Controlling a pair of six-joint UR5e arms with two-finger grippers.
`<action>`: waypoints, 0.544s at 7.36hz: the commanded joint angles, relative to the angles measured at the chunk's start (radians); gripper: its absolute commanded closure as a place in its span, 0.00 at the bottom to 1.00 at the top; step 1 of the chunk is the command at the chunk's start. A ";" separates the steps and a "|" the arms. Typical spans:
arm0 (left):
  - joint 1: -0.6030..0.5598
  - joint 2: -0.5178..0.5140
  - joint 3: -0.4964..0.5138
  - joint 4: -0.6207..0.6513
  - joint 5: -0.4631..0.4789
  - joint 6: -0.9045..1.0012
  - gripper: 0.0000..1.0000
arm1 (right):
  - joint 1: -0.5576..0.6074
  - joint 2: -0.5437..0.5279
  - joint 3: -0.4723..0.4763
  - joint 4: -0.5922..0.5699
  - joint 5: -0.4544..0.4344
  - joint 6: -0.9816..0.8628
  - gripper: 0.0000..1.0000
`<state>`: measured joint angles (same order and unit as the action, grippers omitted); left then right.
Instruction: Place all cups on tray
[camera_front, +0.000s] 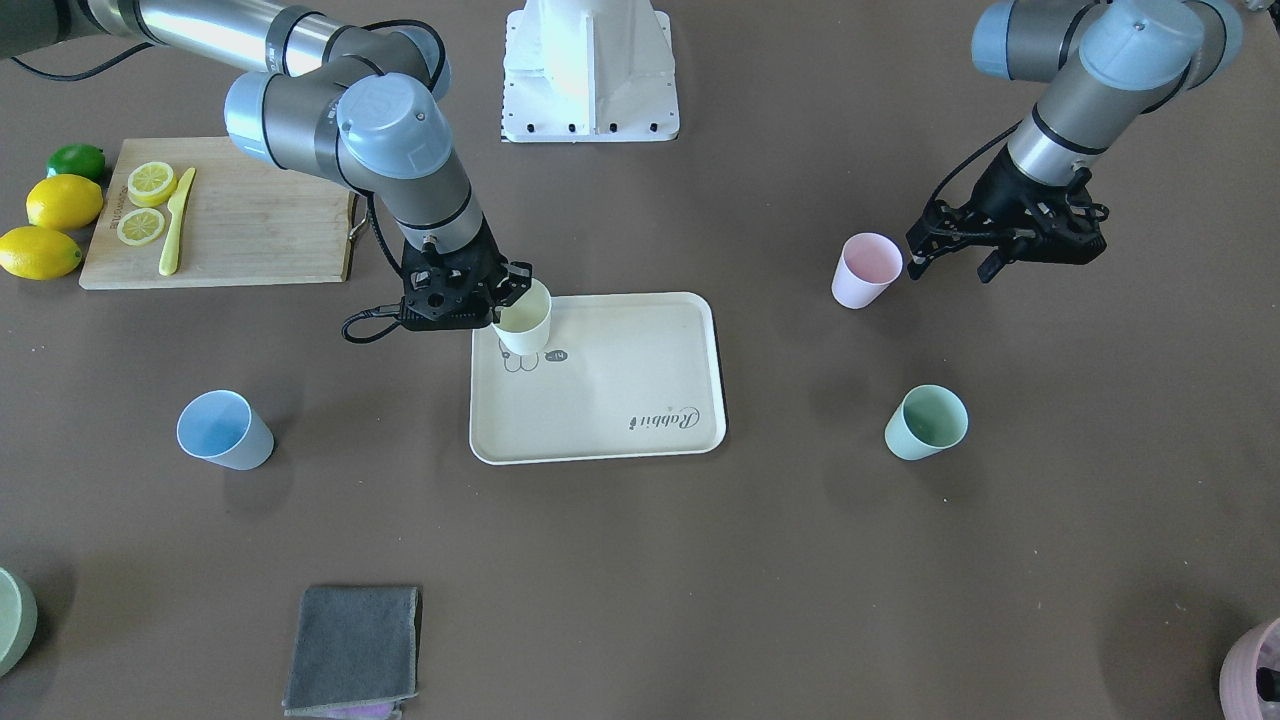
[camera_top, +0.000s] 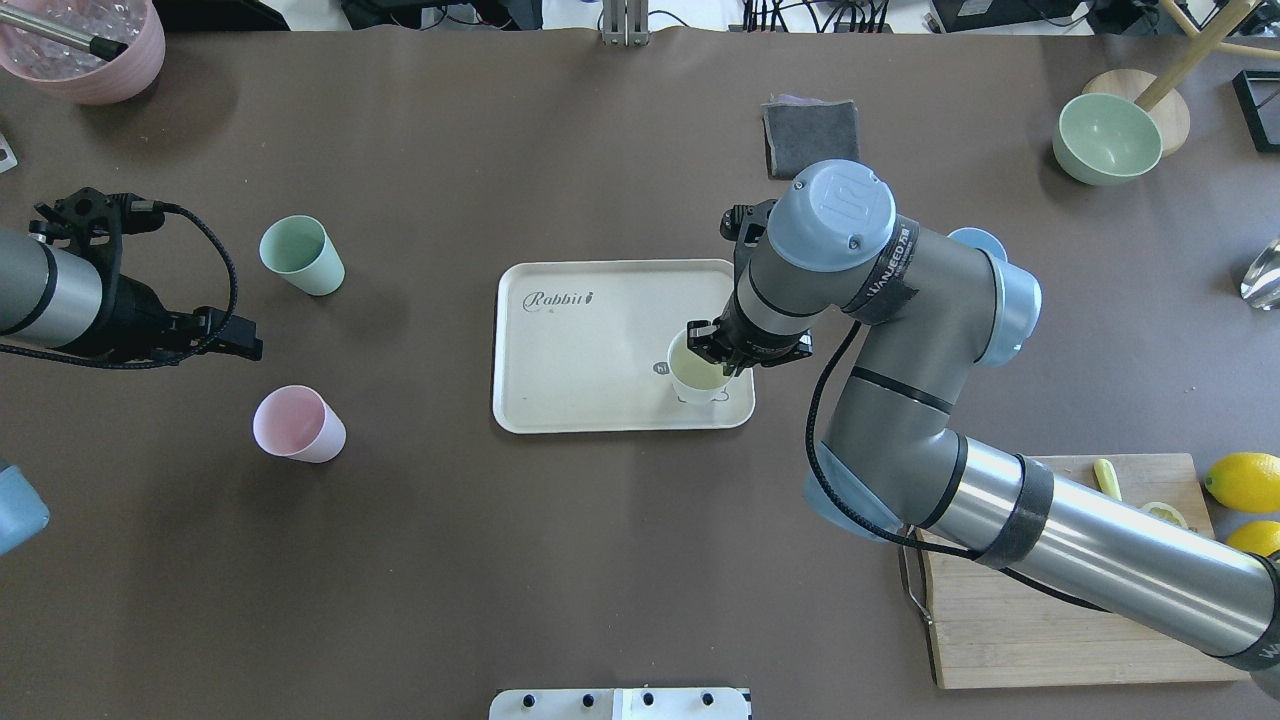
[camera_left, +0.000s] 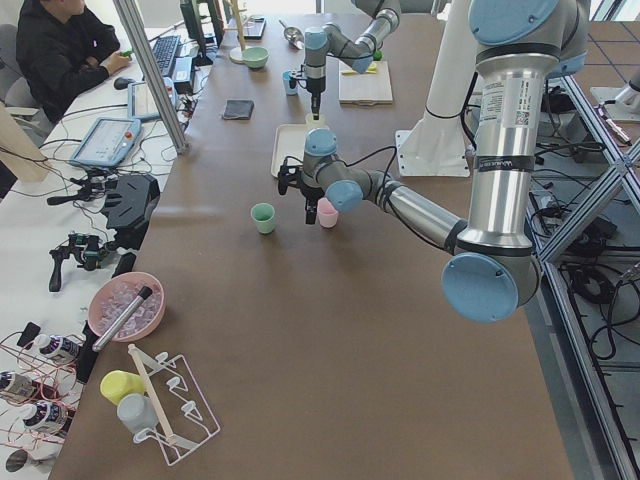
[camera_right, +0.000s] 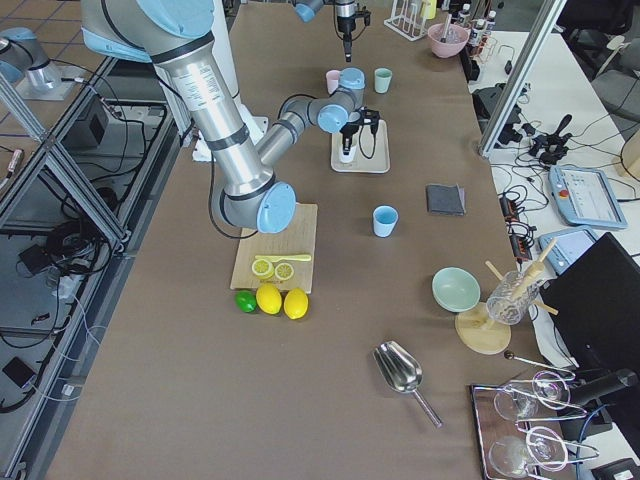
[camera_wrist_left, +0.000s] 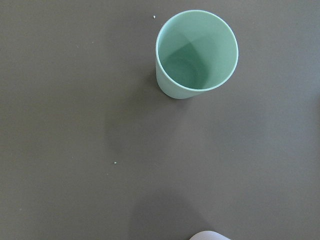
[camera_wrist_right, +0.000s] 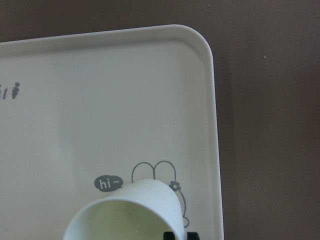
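Where brown table (camera_front: 640, 560) spreads, cream tray (camera_front: 620, 390), pale cup (camera_front: 525, 322), desk (camera_left: 28, 222) alongside

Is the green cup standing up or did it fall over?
Standing up. The green cup rests on its base on the table, its open mouth facing up.

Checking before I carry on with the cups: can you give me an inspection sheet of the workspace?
Surface: brown table, no spill seen.
Job's things: yellow cup at corner of cream tray; pink cup, green cup, blue cup off tray.
Clutter: cutting board, lemons, grey cloth, green bowl.
Pincers: right pincer shut on yellow cup; left pincer open beside pink cup.
Cables: black loop at right wrist.
Surroundings: seated person at side desk.
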<state>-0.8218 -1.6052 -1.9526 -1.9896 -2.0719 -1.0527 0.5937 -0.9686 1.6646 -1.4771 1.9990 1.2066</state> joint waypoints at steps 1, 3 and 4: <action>0.062 0.008 -0.018 0.000 0.048 -0.050 0.02 | 0.000 -0.001 0.033 0.000 0.001 0.033 0.00; 0.130 0.040 -0.031 0.000 0.093 -0.067 0.03 | 0.032 -0.009 0.090 -0.015 0.027 0.033 0.00; 0.131 0.042 -0.023 0.000 0.092 -0.067 0.10 | 0.043 -0.009 0.105 -0.032 0.041 0.033 0.00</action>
<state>-0.7068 -1.5717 -1.9795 -1.9896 -1.9882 -1.1158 0.6209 -0.9751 1.7456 -1.4942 2.0225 1.2385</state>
